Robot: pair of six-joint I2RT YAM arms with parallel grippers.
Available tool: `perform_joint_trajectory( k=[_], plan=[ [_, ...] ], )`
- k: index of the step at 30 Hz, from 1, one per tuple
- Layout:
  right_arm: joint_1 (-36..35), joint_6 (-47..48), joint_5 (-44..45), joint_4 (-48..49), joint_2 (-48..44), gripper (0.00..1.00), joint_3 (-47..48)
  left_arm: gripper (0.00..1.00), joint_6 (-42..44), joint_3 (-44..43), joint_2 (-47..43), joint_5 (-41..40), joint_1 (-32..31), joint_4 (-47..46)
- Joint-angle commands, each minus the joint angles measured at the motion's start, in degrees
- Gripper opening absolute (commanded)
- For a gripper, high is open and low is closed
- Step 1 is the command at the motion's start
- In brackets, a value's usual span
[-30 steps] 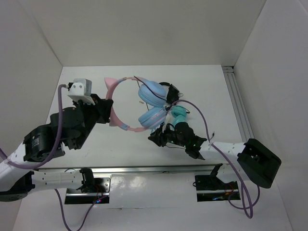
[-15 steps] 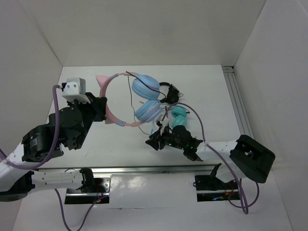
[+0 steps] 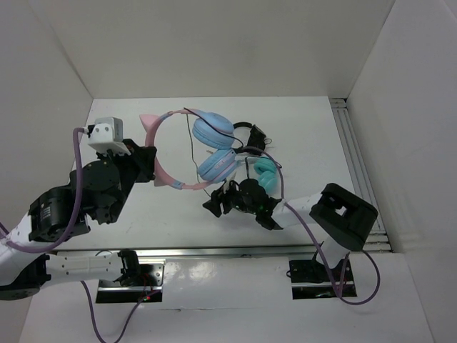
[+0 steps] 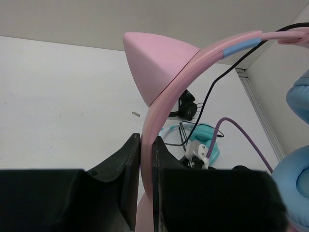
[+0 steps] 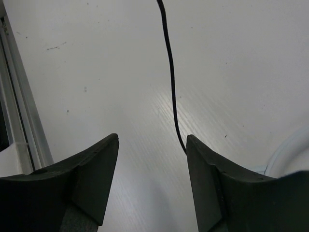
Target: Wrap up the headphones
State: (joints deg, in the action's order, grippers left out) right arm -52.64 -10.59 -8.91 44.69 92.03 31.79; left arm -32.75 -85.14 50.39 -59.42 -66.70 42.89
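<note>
The headphones are held above the table: their pink headband (image 3: 167,176) with a cat ear (image 3: 148,122) sits in my left gripper (image 3: 146,166), which is shut on the band. In the left wrist view the band (image 4: 166,96) rises from between the fingers of that gripper (image 4: 146,150). Two light-blue ear cups (image 3: 214,129) hang to the right. The thin dark cable (image 3: 191,143) drops from over the top of the headband. My right gripper (image 3: 213,204) is open below the cups. In its wrist view the cable (image 5: 169,72) runs down between the fingers of the gripper (image 5: 152,140), ending close by the right fingertip.
A teal-cupped pair (image 3: 265,171) lies on the table right of the blue cups, also seen as teal cups (image 4: 205,141). A small black pair (image 3: 250,133) lies behind it. A metal rail (image 3: 355,161) runs along the table's right edge.
My left gripper carried the headphones left and slightly back. My right gripper moved left under the cups and its jaws opened wider.
</note>
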Motion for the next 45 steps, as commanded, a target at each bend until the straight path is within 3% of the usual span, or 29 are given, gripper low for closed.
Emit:
perform_joint_trajectory(
  k=[1,6,8,11,12,14,15,16,21,25,27,31,33,34,35,37,38,41,45],
  plan=[
    [0.69,0.92,0.91,7.69,2.10,0.66,1.96,0.00,-4.33,-2.04,-2.14,0.53,-0.28,-5.01],
    [1.84,1.44,0.91,10.07,5.87,0.66,4.59,0.00,-5.13,-2.66,-2.67,1.06,-0.28,-2.65],
    [2.45,1.45,-0.67,10.07,8.42,0.61,6.17,0.00,-5.66,-2.66,-2.67,1.06,-0.28,-2.64],
    [2.98,0.75,-2.78,12.34,11.76,0.42,6.97,0.00,-5.66,-2.66,-3.19,1.06,-0.28,-2.11],
    [2.98,0.22,-3.48,12.96,12.47,0.31,6.97,0.00,-5.66,-2.66,-3.19,1.06,-0.28,-2.11],
    [3.60,-0.48,-4.36,14.63,14.13,0.23,7.50,0.00,-6.18,-3.19,-3.72,1.06,-0.28,-1.59],
    [4.21,-1.96,-4.89,16.47,14.14,0.15,7.50,0.00,-6.18,-3.19,-3.72,1.06,-0.28,-1.59],
    [4.21,-2.50,-4.89,17.27,14.75,0.00,6.89,0.00,-6.18,-3.19,-3.72,1.06,-0.28,-1.06],
    [3.87,-3.65,-5.68,17.38,12.83,0.00,4.95,0.00,-7.32,-3.19,-4.25,-4.10,-0.28,0.69],
    [-2.96,-1.11,0.80,11.05,5.63,0.00,2.93,0.00,-15.82,-6.43,-1.89,-10.97,-0.28,8.76],
    [-6.31,0.21,6.95,8.15,0.90,0.00,1.52,0.00,-15.85,-8.10,-0.74,-14.91,-0.28,10.71],
    [-14.14,2.06,17.15,-1.42,-5.80,0.00,0.99,0.00,-9.62,-10.66,1.73,-19.67,-0.28,8.18],
    [-18.36,2.59,21.98,-4.68,-8.34,0.00,1.86,0.00,-1.39,-9.44,2.26,-21.26,-0.28,2.84],
    [-19.85,3.46,24.53,-7.57,-9.14,0.00,2.74,0.00,2.74,-8.03,2.26,-22.74,-0.28,-5.98],
    [-22.65,4.34,26.81,-8.90,-9.84,0.00,2.75,0.00,11.74,-6.28,1.65,-22.76,-0.28,-11.11],
    [-24.69,5.05,32.71,-11.53,-11.78,0.00,3.45,0.00,20.23,-0.48,0.15,-23.99,-0.28,-21.22],
    [-25.31,5.05,33.86,-12.42,-11.78,0.00,3.98,0.00,29.15,1.54,-0.38,-23.99,-0.28,-31.63],
    [-25.32,5.05,37.81,-15.24,-12.49,0.00,4.50,0.00,42.81,7.18,-0.91,-24.61,-0.28,-45.06],
    [-23.04,4.53,38.35,-16.47,-12.49,0.00,4.51,0.00,38.41,4.03,5.41,-23.74,-0.28,-35.45]
  ],
)
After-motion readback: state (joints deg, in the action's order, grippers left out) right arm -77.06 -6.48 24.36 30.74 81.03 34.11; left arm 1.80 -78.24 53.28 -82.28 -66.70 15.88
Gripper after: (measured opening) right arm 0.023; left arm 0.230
